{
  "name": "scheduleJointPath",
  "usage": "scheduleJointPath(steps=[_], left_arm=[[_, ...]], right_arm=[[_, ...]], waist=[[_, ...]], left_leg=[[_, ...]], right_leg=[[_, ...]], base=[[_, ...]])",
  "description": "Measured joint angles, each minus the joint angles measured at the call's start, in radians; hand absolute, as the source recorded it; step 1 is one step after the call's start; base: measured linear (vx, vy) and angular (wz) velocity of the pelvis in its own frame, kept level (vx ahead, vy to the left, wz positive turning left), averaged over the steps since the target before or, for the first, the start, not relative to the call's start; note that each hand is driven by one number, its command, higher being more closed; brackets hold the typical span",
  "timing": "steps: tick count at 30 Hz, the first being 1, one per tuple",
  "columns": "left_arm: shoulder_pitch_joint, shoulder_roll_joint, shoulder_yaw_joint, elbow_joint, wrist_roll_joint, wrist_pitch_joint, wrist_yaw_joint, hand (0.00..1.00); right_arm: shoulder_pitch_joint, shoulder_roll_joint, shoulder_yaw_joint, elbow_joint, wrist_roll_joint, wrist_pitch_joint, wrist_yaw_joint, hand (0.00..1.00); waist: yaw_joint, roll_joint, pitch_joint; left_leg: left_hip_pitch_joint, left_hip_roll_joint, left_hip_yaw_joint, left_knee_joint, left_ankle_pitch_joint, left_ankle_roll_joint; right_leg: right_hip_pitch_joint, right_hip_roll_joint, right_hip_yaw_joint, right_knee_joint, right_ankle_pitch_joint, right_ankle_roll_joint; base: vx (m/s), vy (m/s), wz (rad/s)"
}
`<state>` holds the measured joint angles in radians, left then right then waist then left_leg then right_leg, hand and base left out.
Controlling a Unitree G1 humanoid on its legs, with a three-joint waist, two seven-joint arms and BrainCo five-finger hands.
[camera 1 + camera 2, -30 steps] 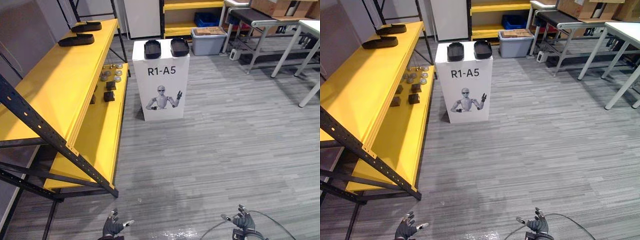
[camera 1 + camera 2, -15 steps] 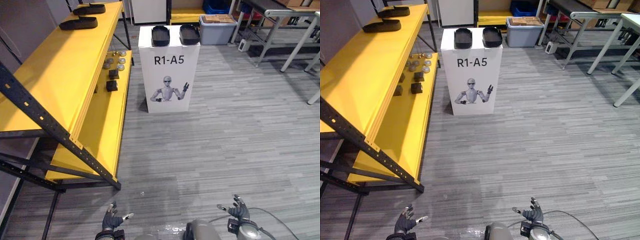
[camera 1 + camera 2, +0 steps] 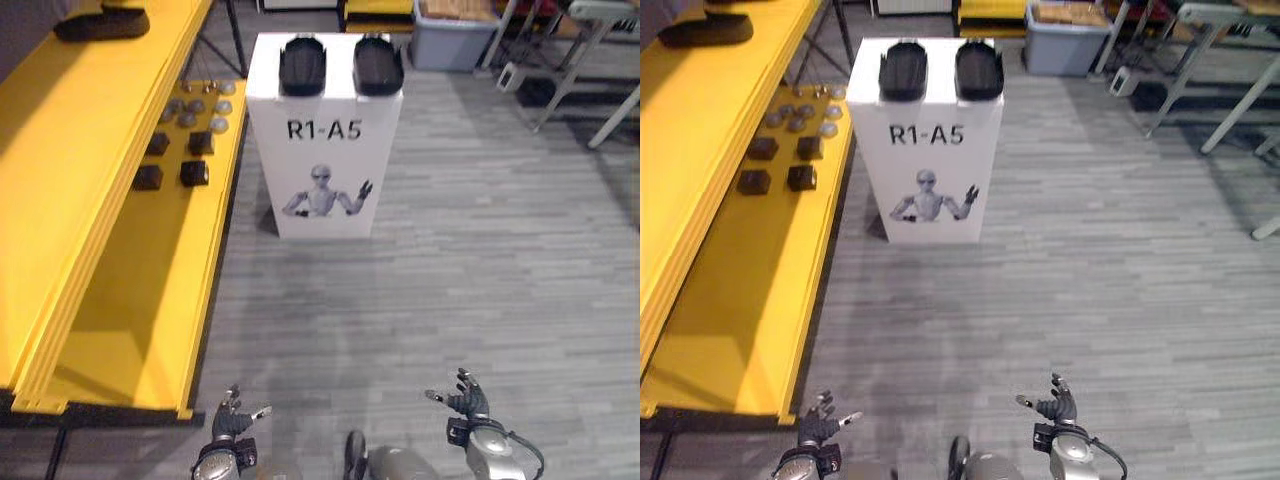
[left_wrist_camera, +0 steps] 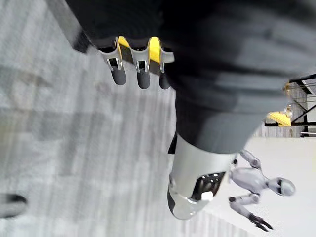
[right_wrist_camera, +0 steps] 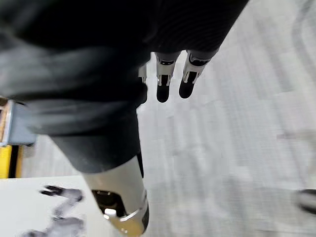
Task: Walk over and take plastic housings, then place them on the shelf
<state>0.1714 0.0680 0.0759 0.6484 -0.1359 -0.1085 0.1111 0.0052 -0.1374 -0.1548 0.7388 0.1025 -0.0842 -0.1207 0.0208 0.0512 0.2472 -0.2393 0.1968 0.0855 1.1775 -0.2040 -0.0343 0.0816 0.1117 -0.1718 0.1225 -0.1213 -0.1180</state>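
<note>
Two black plastic housings, one on the left [image 3: 301, 65] and one on the right [image 3: 378, 65], lie side by side on top of a white stand [image 3: 325, 160] with a robot picture, straight ahead. Another black housing [image 3: 100, 24] rests on the top board of the yellow shelf [image 3: 90, 150] at the left. My left hand [image 3: 233, 423] and right hand [image 3: 466, 400] are held in front of my body, well above the floor, far short of the stand. Both are open and hold nothing; their straight fingers [image 4: 139, 69] [image 5: 170, 81] point at bare floor.
Several small dark blocks [image 3: 172, 160] and round metal parts [image 3: 198, 100] lie on the lower yellow board [image 3: 150, 290]. A grey bin [image 3: 455, 35] stands behind the stand. Table legs [image 3: 575, 80] are at the far right. Grey plank floor [image 3: 450, 270] lies between me and the stand.
The whole picture has shifted: the camera has moved forward, so the stand and shelf look nearer and larger. Both hands remain in front of me and open.
</note>
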Motion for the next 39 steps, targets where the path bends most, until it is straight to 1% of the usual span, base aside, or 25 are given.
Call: scheduleJointPath(steps=[3, 4, 6, 7, 8, 10, 11, 12, 13, 14, 16, 18, 21, 23, 24, 25, 27, 28, 29, 30, 31, 35, 37, 38, 39], left_arm=[[-0.003, -0.009, 0.004, -0.005, 0.001, 0.0, 0.0, 0.0], [0.002, -0.021, 0.018, -0.006, 0.001, 0.0, 0.0, 0.0], [0.015, -0.031, 0.018, -0.01, 0.0, -0.002, 0.002, 0.0], [0.025, -0.027, 0.021, -0.008, 0.0, -0.001, 0.003, 0.0], [0.03, -0.027, 0.027, -0.008, 0.0, -0.001, 0.003, 0.0], [0.01, -0.032, 0.028, 0.0, 0.0, 0.001, 0.004, 0.0], [0.009, -0.036, 0.025, 0.003, 0.0, 0.001, 0.004, 0.0], [0.011, -0.033, 0.026, 0.009, 0.0, 0.002, 0.004, 0.0], [0.007, -0.023, 0.024, 0.027, 0.0, 0.004, 0.008, 0.0], [0.005, -0.019, 0.025, 0.031, -0.001, 0.006, 0.011, 0.0], [0.002, -0.015, 0.026, 0.033, -0.002, 0.005, 0.014, 0.0], [-0.022, -0.01, 0.038, 0.033, -0.01, 0.003, 0.016, 0.0], [-0.023, -0.012, 0.06, 0.039, -0.032, 0.002, 0.018, 0.0], [-0.023, -0.007, 0.064, 0.039, -0.038, -0.001, 0.02, 0.0], [-0.018, -0.005, 0.065, 0.045, -0.038, -0.002, 0.02, 0.0], [-0.017, -0.022, 0.067, 0.06, -0.037, -0.001, 0.021, 0.0], [-0.009, -0.044, 0.073, 0.061, -0.037, 0.001, 0.021, 0.0], [-0.012, -0.07, 0.09, 0.06, -0.036, 0.003, 0.02, 0.0], [-0.01, -0.08, 0.096, 0.06, -0.036, 0.003, 0.019, 0.0], [-0.002, -0.084, 0.092, 0.06, -0.036, 0.004, 0.018, 0.0], [-0.001, -0.086, 0.089, 0.061, -0.035, 0.005, 0.015, 0.0], [-0.01, -0.087, 0.072, 0.061, -0.036, 0.004, 0.014, 0.0], [-0.015, -0.087, 0.063, 0.068, -0.036, 0.003, 0.015, 0.0], [-0.022, -0.079, 0.054, 0.09, -0.036, 0.003, 0.014, 0.0], [-0.02, -0.065, 0.051, 0.094, -0.036, 0.004, 0.014, 0.0]], right_arm=[[-0.027, -0.003, -0.002, 0.008, 0.01, 0.0, -0.003, 0.0], [-0.04, -0.005, -0.005, 0.023, 0.01, 0.0, -0.004, 0.0], [-0.038, -0.008, -0.009, 0.036, 0.01, 0.0, -0.005, 0.0], [-0.034, 0.0, -0.004, 0.049, 0.01, 0.002, -0.005, 0.0], [-0.033, 0.005, -0.003, 0.05, 0.01, 0.002, -0.005, 0.0], [-0.032, 0.005, -0.006, 0.061, 0.008, 0.002, -0.005, 0.0], [-0.036, 0.009, -0.007, 0.082, 0.005, 0.002, -0.004, 0.0], [-0.034, 0.016, -0.009, 0.093, 0.005, 0.002, -0.004, 0.0], [-0.024, 0.024, -0.007, 0.102, 0.0, 0.003, 0.0, 0.0], [-0.013, 0.026, -0.005, 0.101, -0.015, 0.003, 0.004, 0.0], [0.002, 0.028, 0.002, 0.101, -0.023, 0.003, 0.008, 0.0], [0.001, 0.03, 0.002, 0.099, -0.034, 0.003, 0.012, 0.0], [0.009, 0.035, 0.001, 0.103, -0.034, 0.003, 0.017, 0.0], [0.032, 0.036, 0.0, 0.106, -0.034, 0.003, 0.017, 0.0], [0.051, 0.036, -0.001, 0.115, -0.033, 0.003, 0.017, 0.0], [0.055, 0.034, -0.003, 0.129, -0.033, 0.004, 0.017, 0.0], [0.07, 0.041, -0.002, 0.106, -0.029, 0.004, 0.017, 0.0], [0.085, 0.049, -0.002, 0.08, -0.024, 0.003, 0.016, 0.0], [0.093, 0.055, -0.001, 0.071, -0.011, 0.003, 0.016, 0.0], [0.106, 0.07, 0.002, 0.054, 0.0, 0.002, 0.016, 0.0], [0.109, 0.076, 0.0, 0.043, 0.011, 0.001, 0.015, 0.0], [0.102, 0.064, -0.034, 0.04, 0.024, 0.0, 0.008, 0.0], [0.107, 0.052, -0.063, 0.04, 0.032, 0.001, 0.002, 0.0], [0.108, 0.052, -0.081, 0.056, 0.032, 0.002, 0.001, 0.0], [0.115, 0.059, -0.08, 0.058, 0.032, 0.002, -0.001, 0.0]], waist=[[0.031, -0.002, 0.019], [0.046, -0.013, 0.028], [0.049, 0.007, 0.019], [0.059, -0.003, 0.005], [0.061, -0.013, -0.003], [0.057, -0.037, -0.011], [0.066, -0.041, -0.01], [0.067, -0.049, -0.009], [0.053, -0.058, -0.006], [0.045, -0.06, -0.005], [0.043, -0.056, -0.01], [0.038, -0.053, -0.016], [0.016, -0.048, -0.015], [0.01, -0.067, -0.029], [0.002, -0.085, -0.042], [0.002, -0.058, -0.05], [0.005, -0.041, -0.064], [-0.004, -0.02, -0.06], [-0.001, -0.014, -0.059], [0.019, -0.017, -0.057], [0.026, -0.018, -0.059], [0.019, -0.011, -0.064], [0.018, 0.013, -0.073], [0.019, 0.016, -0.073], [0.018, -0.005, -0.074]], left_leg=[[-0.119, -0.083, 0.023, -0.285, -0.05, -0.001], [-0.14, -0.129, 0.02, -0.502, -0.037, -0.002], [-0.145, -0.163, -0.011, -0.823, 0.085, -0.016], [-0.136, -0.175, -0.008, -0.805, 0.18, 0.013], [-0.141, -0.188, -0.006, -0.785, 0.192, 0.027], [-0.154, -0.219, 0.008, -0.722, 0.142, 0.085], [-0.116, -0.228, 0.023, -0.722, 0.114, 0.095], [-0.067, -0.241, 0.031, -0.734, 0.087, 0.11], [0.026, -0.268, 0.029, -0.747, 0.041, 0.127], [0.09, -0.28, 0.022, -0.762, 0.019, 0.136], [0.186, -0.286, 0.015, -0.806, -0.001, 0.145], [0.274, -0.273, -0.023, -0.875, -0.013, 0.142], [0.372, -0.221, -0.078, -0.922, -0.026, 0.121], [0.401, -0.197, -0.129, -0.924, -0.064, 0.065], [0.412, -0.191, -0.169, -0.903, -0.104, 0.041], [0.412, -0.159, -0.189, -0.875, -0.117, 0.027], [0.33, -0.129, -0.186, -0.712, -0.105, 0.007], [0.251, -0.095, -0.144, -0.53, -0.067, -0.02], [0.214, -0.071, -0.112, -0.432, -0.026, -0.018], [0.165, -0.017, -0.049, -0.295, 0.002, -0.019], [0.144, 0.012, -0.001, -0.282, -0.03, -0.041], [0.115, 0.01, 0.019, -0.631, -0.043, -0.048], [0.126, -0.006, -0.022, -0.838, 0.073, -0.048], [0.141, -0.011, -0.033, -0.868, 0.133, -0.075], [0.17, -0.033, -0.019, -0.898, 0.135, -0.071]], right_leg=[[0.114, -0.029, 0.062, -0.08, -0.006, -0.001], [0.146, -0.053, 0.087, -0.092, -0.033, 0.018], [0.206, -0.061, 0.123, -0.113, -0.088, 0.045], [0.226, -0.079, 0.151, -0.097, -0.133, 0.053], [0.225, -0.096, 0.156, -0.077, -0.158, 0.065], [0.184, -0.135, 0.158, 0.056, -0.203, 0.086], [0.115, -0.152, 0.163, 0.254, -0.205, 0.101], [0.05, -0.171, 0.161, 0.445, -0.175, 0.155], [-0.053, -0.216, 0.155, 0.76, -0.119, 0.243], [-0.1, -0.242, 0.138, 0.892, -0.124, 0.234], [-0.175, -0.278, 0.097, 0.971, -0.132, 0.217], [-0.299, -0.285, 0.047, 0.915, -0.14, 0.198], [-0.362, -0.212, 0.078, 0.581, -0.139, 0.201], [-0.347, -0.162, 0.177, 0.269, -0.061, 0.192], [-0.335, -0.156, 0.187, 0.249, 0.1, 0.17], [-0.329, -0.143, 0.15, 0.272, 0.077, 0.144], [-0.303, -0.128, 0.109, 0.249, 0.041, 0.121], [-0.245, -0.112, 0.076, 0.208, 0.032, 0.107], [-0.206, -0.101, 0.072, 0.183, 0.03, 0.099], [-0.133, -0.087, 0.073, 0.138, 0.031, 0.085], [-0.074, -0.088, 0.074, 0.099, 0.031, 0.082], [-0.01, -0.11, 0.084, 0.036, 0.03, 0.085], [-0.007, -0.105, 0.103, 0.039, 0.017, 0.106], [-0.001, -0.104, 0.116, 0.043, 0.006, 0.124], [0.009, -0.131, 0.131, 0.042, -0.002, 0.14]], base=[[0.47, 0.006, -0.59], [0.46, 0.1, -0.69], [0.52, 0.152, -0.65], [0.54, 0.179, -0.48], [0.6, 0.174, -0.37], [0.61, 0.158, -0.11], [0.58, 0.159, -0.2], [0.68, 0.193, -0.16], [0.67, 0.162, 0.05], [0.55, 0.105, 0.19], [0.42, 0.036, 0.14], [0.53, -0.017, 0.32], [0.52, -0.112, 0.5], [0.6, -0.242, 0.93], [0.52, -0.306, 0.97], [0.51, -0.317, 0.8], [0.47, -0.3, 0.54], [0.43, -0.273, 0.63], [0.39, -0.227, 0.39], [0.36, -0.166, -0.02], [0.34, -0.137, -0.12], [0.23, 0.016, -0.13], [0.22, 0.173, -0.29], [0.18, 0.199, -0.24], [0.16, 0.201, -0.2]])
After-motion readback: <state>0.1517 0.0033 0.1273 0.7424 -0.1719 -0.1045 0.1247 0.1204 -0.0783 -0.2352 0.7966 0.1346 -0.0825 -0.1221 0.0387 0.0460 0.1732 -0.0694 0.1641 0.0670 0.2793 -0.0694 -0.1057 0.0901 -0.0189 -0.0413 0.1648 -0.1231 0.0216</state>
